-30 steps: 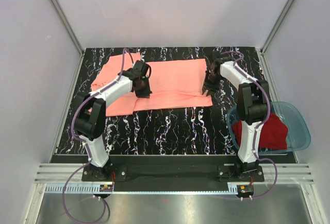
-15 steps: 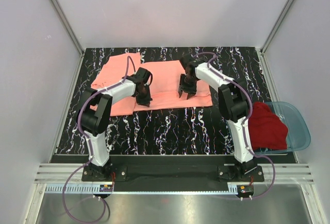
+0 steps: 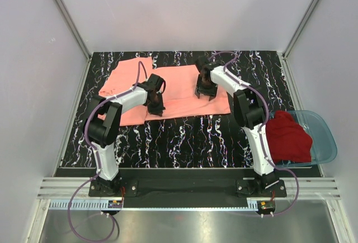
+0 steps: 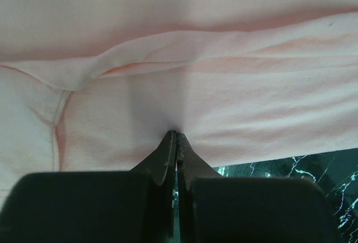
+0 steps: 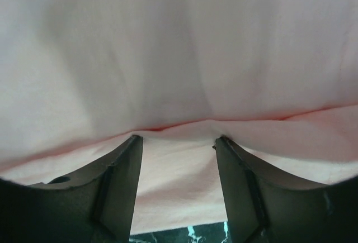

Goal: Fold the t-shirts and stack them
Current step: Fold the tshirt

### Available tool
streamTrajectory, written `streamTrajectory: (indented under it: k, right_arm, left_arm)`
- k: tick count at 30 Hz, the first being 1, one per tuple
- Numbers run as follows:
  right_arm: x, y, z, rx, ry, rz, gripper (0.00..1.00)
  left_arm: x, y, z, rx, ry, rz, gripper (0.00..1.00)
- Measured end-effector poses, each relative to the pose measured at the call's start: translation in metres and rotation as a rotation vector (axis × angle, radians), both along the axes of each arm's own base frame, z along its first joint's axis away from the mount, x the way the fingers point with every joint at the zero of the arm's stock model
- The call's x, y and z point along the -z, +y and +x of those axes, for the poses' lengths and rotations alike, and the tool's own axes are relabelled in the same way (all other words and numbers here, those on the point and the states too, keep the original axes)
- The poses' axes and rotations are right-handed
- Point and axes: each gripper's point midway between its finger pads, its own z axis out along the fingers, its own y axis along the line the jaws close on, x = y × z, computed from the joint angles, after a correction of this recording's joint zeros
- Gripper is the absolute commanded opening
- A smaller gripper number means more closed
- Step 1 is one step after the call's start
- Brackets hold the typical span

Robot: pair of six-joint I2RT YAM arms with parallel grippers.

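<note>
- Nearest, on the right, the dark red t-shirt [image 3: 288,139] lies bunched in the blue basin [image 3: 330,142]. It is right beside the right arm and not yet handled, evidently parked there until its turn.
- Further in, the salmon-pink t-shirt [image 3: 182,84] lies spread across the black marbled table [image 3: 184,137]. Its near hem runs roughly level, and its body is unfolded in a rough rectangle.
- The left gripper [image 4: 176,137] sits low at that near hem with its fingers pressed together and their tips against the cloth. Whether a thin pinch of fabric is caught between them cannot be told. It looks placed to pin this side so the shirt does not slide.
- Beyond, toward the middle of the shirt, the right gripper [image 5: 178,139] hovers close over the cloth with its fingers standing apart and gripping nothing. A raised fold edge [image 5: 179,124] crosses just ahead of them, probably what it is there to tend.
- Farthest, at the left, a single-layer part of the shirt [image 3: 126,72] reaches the back of the table and probably needs folding in.
</note>
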Motion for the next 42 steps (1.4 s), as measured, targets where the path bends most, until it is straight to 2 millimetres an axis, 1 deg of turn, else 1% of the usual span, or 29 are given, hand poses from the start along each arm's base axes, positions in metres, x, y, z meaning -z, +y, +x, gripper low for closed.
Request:
streamTrajectory:
  k: [3,5,8,10,12,14,15,16,18,19,20,22,23,25,27,30,33,35,39,42]
  right_arm:
    - [-0.005,-0.009,0.021,0.006,-0.046,-0.028,0.64]
    - [-0.01,-0.018,0.031,0.0,-0.071,-0.051,0.64]
    - [-0.018,-0.031,0.034,-0.014,-0.087,-0.083,0.67]
    - [-0.021,-0.037,0.025,-0.034,-0.081,-0.093,0.67]
    - [-0.025,-0.041,0.009,-0.055,-0.057,-0.099,0.66]
    - [-0.031,-0.042,-0.003,-0.068,-0.045,-0.093,0.62]
    - [-0.033,-0.042,-0.007,-0.074,-0.045,-0.082,0.59]
    - [-0.034,-0.042,-0.013,-0.078,-0.039,-0.072,0.49]
    - [-0.033,-0.042,-0.024,-0.085,-0.025,-0.053,0.38]
    - [-0.032,-0.042,-0.028,-0.087,-0.016,-0.045,0.34]
    - [-0.029,-0.041,-0.032,-0.089,-0.007,-0.036,0.26]
    - [-0.022,-0.04,-0.039,-0.091,0.016,-0.025,0.19]
    - [-0.018,-0.04,-0.043,-0.092,0.026,-0.021,0.11]
    - [-0.013,-0.039,-0.047,-0.092,0.041,-0.011,0.06]
    - [-0.011,-0.037,-0.05,-0.089,0.051,0.001,0.05]
    - [-0.011,-0.033,-0.048,-0.087,0.047,0.023,0.04]
    - [-0.011,-0.031,-0.047,-0.085,0.041,0.031,0.04]
    - [-0.01,-0.032,-0.047,-0.077,0.045,0.032,0.03]
    - [-0.001,-0.036,-0.047,-0.061,0.066,0.028,0.02]
    - [0.003,-0.038,-0.047,-0.049,0.078,0.033,0.01]
  left_arm:
    - [0.0,0.0,0.001,0.001,-0.003,-0.001,0.0]
    - [0.0,0.0,0.001,0.001,-0.004,-0.001,0.0]
    - [-0.002,0.0,0.001,0.004,-0.004,0.002,0.01]
    - [-0.003,0.001,0.001,0.008,-0.001,0.007,0.02]
    - [-0.01,0.0,0.004,0.014,-0.006,0.01,0.02]
    - [-0.02,-0.002,0.013,0.017,-0.028,0.003,0.01]
    - [-0.027,-0.004,0.02,0.018,-0.048,-0.004,0.01]
    - [-0.032,-0.006,0.028,0.018,-0.065,-0.009,0.0]
    - [-0.039,-0.008,0.044,0.011,-0.097,-0.017,0.0]
    - [-0.04,-0.008,0.051,0.008,-0.105,-0.016,0.0]
    - [-0.038,-0.006,0.056,0.004,-0.106,-0.009,0.0]
    - [-0.029,-0.001,0.06,-0.003,-0.092,0.011,0.0]
    - [-0.024,0.003,0.058,-0.007,-0.076,0.026,0.0]
    - [-0.016,0.01,0.052,-0.015,-0.044,0.053,0.0]
    - [-0.011,0.016,0.047,-0.021,-0.029,0.074,0.0]
    - [-0.005,0.025,0.038,-0.029,-0.011,0.107,0.0]
    - [-0.002,0.032,0.034,-0.033,0.0,0.137,0.0]
    - [-0.002,0.036,0.035,-0.034,-0.003,0.153,0.0]
    - [-0.002,0.045,0.038,-0.035,-0.009,0.188,0.0]
    - [-0.003,0.052,0.045,-0.037,-0.016,0.217,0.0]
